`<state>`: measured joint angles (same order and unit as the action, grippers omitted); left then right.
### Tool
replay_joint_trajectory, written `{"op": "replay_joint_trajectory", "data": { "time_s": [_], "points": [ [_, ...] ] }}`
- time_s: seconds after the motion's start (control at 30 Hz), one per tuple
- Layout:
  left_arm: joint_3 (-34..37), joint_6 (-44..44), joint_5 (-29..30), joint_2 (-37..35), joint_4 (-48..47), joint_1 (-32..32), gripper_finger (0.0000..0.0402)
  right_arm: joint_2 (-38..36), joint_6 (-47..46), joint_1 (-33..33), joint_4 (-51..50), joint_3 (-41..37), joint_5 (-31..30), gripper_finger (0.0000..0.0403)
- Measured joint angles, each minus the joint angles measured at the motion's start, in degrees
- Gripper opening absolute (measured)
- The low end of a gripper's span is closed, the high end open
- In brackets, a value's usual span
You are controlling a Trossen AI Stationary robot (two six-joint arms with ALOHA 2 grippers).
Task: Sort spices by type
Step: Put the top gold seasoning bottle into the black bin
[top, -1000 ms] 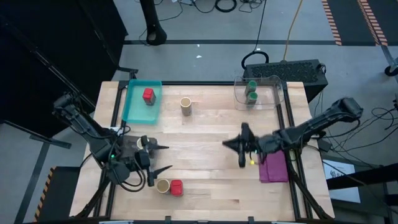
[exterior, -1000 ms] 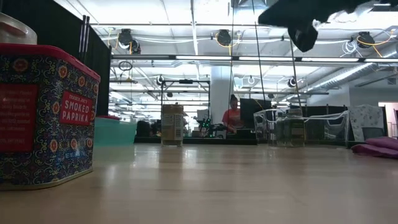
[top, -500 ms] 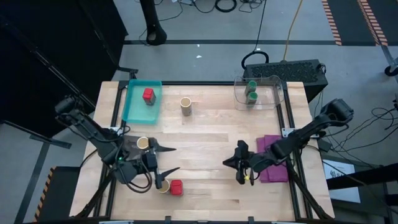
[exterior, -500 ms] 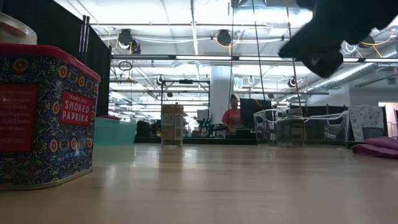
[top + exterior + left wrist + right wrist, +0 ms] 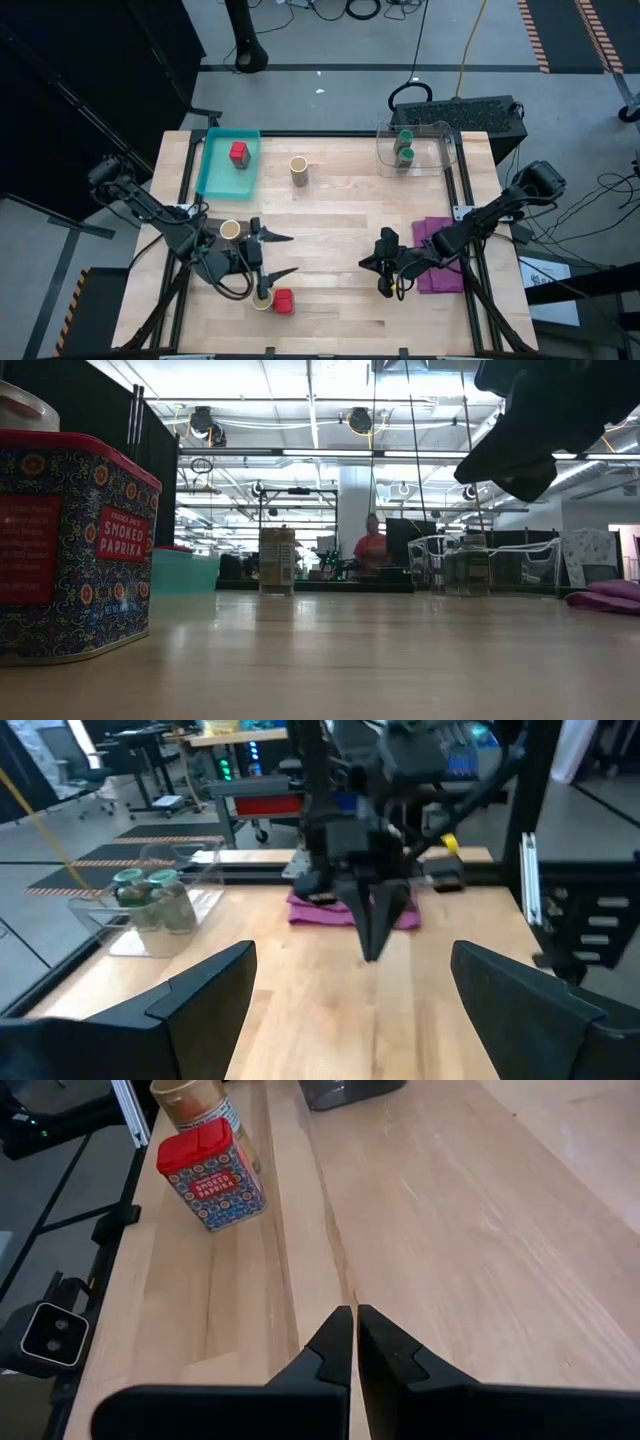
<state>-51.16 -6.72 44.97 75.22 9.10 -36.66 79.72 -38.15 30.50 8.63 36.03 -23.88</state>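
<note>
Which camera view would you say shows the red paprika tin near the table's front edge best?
The right wrist view: the whole red paprika tin shows, lid and label. The low view crops it; the high view shows a small red block; the left wrist view misses it.

Robotics lab or workshop in an open industrial hall. Evidence: wooden worktable (image 5: 330, 210) on a metal frame, standing on a grey concrete floor (image 5: 330, 40) with loose cables (image 5: 350, 8) and striped hazard tape (image 5: 535, 35); exposed ceiling ducts (image 5: 560, 475) and hanging lamps (image 5: 360, 420); further benches with equipment racks (image 5: 250, 795) behind; a person (image 5: 373, 550) seated at a far workstation.
</note>
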Motion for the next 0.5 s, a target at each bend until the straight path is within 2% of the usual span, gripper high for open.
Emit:
{"op": "replay_joint_trajectory", "data": {
  "time_s": [0.5],
  "points": [
    [0.0,-0.4,0.1,2.5,-0.5,0.8,0.0341,0.0,3.5,-0.2,-0.1,0.0,-0.3,0.0000]
  ]
}}
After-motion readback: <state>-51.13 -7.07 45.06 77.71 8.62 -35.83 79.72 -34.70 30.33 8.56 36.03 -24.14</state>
